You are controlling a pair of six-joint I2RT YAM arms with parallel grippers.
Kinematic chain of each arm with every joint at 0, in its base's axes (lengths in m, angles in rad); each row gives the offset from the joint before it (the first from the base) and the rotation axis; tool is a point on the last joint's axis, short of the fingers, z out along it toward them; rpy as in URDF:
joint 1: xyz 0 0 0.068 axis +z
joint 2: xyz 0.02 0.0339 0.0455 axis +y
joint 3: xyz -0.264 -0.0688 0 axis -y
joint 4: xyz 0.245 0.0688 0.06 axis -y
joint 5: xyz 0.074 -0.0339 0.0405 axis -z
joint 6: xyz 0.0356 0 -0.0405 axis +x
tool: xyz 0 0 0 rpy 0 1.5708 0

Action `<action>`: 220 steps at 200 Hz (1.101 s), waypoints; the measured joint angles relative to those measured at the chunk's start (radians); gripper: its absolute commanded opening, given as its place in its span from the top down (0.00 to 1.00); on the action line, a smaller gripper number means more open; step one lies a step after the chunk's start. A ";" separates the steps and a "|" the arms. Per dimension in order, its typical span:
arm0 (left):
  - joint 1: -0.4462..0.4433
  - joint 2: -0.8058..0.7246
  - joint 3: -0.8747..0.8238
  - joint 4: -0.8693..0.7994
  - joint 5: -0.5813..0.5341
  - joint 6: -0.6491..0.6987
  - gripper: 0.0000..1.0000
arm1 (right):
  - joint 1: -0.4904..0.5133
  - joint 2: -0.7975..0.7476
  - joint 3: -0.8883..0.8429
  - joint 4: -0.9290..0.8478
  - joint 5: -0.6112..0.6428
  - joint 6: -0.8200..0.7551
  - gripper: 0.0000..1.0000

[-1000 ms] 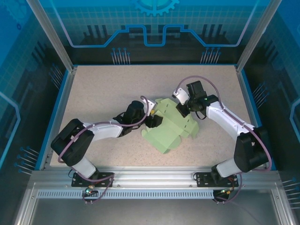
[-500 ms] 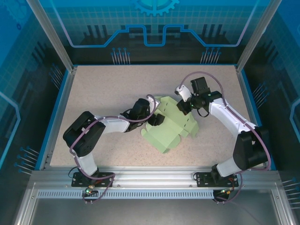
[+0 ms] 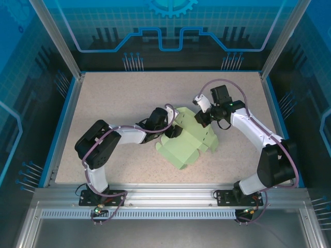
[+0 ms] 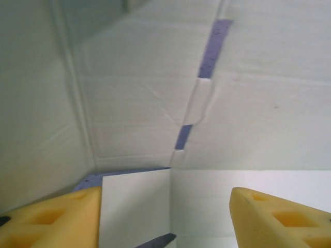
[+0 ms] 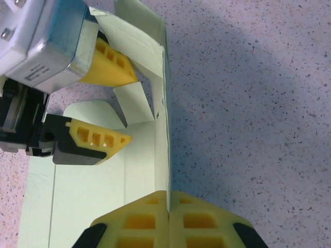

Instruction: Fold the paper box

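Observation:
The paper box (image 3: 183, 150) is a pale mint-green die-cut sheet lying partly folded on the middle of the table. My right gripper (image 3: 199, 121) is at the sheet's far right side. In the right wrist view it (image 5: 168, 199) is shut on the edge of a panel raised upright from the paper box (image 5: 83, 191). My left gripper (image 3: 169, 130) is at the sheet's left side. It (image 5: 132, 108) is open, with its yellow fingers (image 5: 111, 64) on either side of a small raised flap. In the left wrist view that gripper (image 4: 165, 219) faces the inner panels and creases of the paper box (image 4: 129, 103).
The speckled table (image 3: 114, 103) has bare room to the left, behind and in front of the sheet. A blue rim (image 3: 67, 119) and metal frame posts border it. Both arms reach in from the near edge.
The left arm's elbow has swung right and forward. Its gripper has pushed slightly further into the sheet's left side. The right wrist has risen a little with the panel still held.

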 measured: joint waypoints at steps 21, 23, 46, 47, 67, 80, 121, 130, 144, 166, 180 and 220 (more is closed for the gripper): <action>0.000 -0.004 -0.014 0.018 0.066 -0.021 0.46 | -0.005 0.000 0.000 0.003 0.000 0.006 0.98; 0.000 -0.004 -0.016 0.020 0.072 -0.026 0.47 | -0.006 0.000 0.000 0.003 0.000 0.007 0.98; -0.001 -0.012 -0.039 0.046 0.126 -0.048 0.50 | -0.010 0.000 0.000 0.004 0.000 0.013 0.98; -0.001 -0.012 -0.040 0.048 0.128 -0.048 0.50 | -0.010 0.000 0.000 0.004 0.000 0.013 0.98; -0.004 -0.027 -0.064 0.066 0.156 -0.063 0.50 | -0.013 0.000 0.000 0.004 -0.003 0.018 0.98; -0.012 -0.034 -0.073 0.075 0.163 -0.063 0.49 | -0.015 0.000 0.000 0.004 -0.005 0.021 0.98; -0.047 -0.031 -0.073 0.103 0.163 -0.063 0.46 | -0.015 0.000 -0.016 0.014 -0.025 0.037 0.98; -0.052 -0.028 -0.073 0.109 0.163 -0.063 0.45 | -0.015 0.000 -0.022 0.018 -0.027 0.039 0.98; -0.058 -0.026 -0.076 0.113 0.162 -0.063 0.44 | -0.015 0.000 -0.029 0.022 -0.030 0.043 0.98; -0.059 -0.031 -0.104 0.141 0.158 -0.063 0.40 | -0.015 0.000 -0.035 0.026 -0.029 0.046 0.98; -0.058 -0.053 -0.132 0.142 0.153 -0.063 0.38 | -0.014 0.000 -0.037 0.028 -0.029 0.045 0.99; -0.007 -0.163 -0.158 0.143 0.170 -0.062 0.35 | -0.012 -0.003 -0.041 0.041 -0.026 0.035 0.99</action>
